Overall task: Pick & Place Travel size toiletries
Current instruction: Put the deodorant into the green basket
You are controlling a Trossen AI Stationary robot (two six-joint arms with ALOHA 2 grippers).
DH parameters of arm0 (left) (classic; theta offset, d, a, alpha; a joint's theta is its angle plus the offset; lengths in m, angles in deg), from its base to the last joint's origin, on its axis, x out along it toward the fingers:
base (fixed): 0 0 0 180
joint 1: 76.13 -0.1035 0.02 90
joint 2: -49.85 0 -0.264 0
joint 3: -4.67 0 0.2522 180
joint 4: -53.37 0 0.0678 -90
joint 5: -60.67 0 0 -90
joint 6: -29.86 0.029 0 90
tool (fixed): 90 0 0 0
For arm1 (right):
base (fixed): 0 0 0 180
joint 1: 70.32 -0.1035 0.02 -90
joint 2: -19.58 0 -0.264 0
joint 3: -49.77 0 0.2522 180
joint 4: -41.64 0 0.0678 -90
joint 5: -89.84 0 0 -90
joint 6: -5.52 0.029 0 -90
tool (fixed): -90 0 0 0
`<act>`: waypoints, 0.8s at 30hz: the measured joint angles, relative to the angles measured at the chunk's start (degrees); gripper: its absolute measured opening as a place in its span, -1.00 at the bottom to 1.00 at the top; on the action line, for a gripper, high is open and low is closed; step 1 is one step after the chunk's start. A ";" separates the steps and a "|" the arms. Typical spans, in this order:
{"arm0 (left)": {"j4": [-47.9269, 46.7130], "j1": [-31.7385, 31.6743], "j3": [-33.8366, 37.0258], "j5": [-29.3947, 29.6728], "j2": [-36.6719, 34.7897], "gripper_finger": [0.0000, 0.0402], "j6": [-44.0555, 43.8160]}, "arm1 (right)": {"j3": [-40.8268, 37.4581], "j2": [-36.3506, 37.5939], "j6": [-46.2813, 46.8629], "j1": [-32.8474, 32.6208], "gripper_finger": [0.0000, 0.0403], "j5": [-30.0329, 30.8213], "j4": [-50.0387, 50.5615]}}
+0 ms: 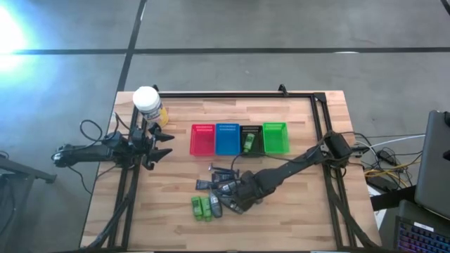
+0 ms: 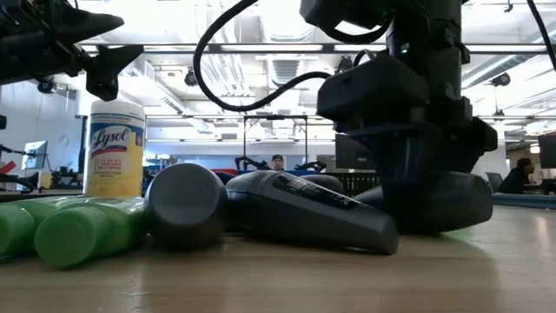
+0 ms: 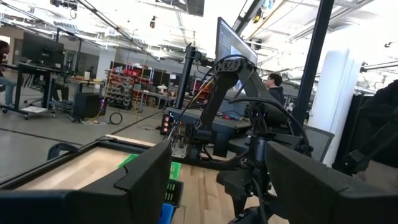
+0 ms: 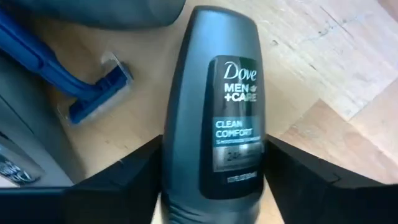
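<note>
- You're working on a pale wooden tabletop [image 1: 295, 204] of butcher-block strips, framed by black rails, with a grey polished floor around it.
- Beyond the table, the low view gives you an open workshop: ceiling lights, desks, monitors, and a person [image 2: 277, 162] seated far back.
- Near the far-left corner stands a yellow Lysol wipes jar [image 1: 148, 104] with a white lid, upright.
- Four small baskets sit in a row toward the far edge, touching side by side: the red basket [image 1: 202, 140], blue basket [image 1: 226, 139], black basket [image 1: 249, 140] and green basket [image 1: 275, 138].
- The black one holds a green bottle [image 1: 248, 143]; I can't make out anything in the other three.
- The travel size toiletries [image 1: 214, 191] lie clustered toward the near edge, middle-left of the tabletop: green bottles, dark tubes and bottles, and a blue razor [image 4: 74, 87].
- Your right gripper [image 1: 239, 199] is down in that cluster, its fingers on either side of a dark grey Dove Men+Care roll-on bottle [image 4: 214, 118], touching both flanks; the bottle lies on the wood.
- Your left gripper [image 1: 163, 145] hovers by the left edge, just beside the jar, fingers apart and holding nothing.
</note>
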 joint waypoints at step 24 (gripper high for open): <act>0.55 0.00 0.00 0.00 0.00 0.31 -0.04 | -22.77 41.23 7.51 27.05 0.01 11.87 5.34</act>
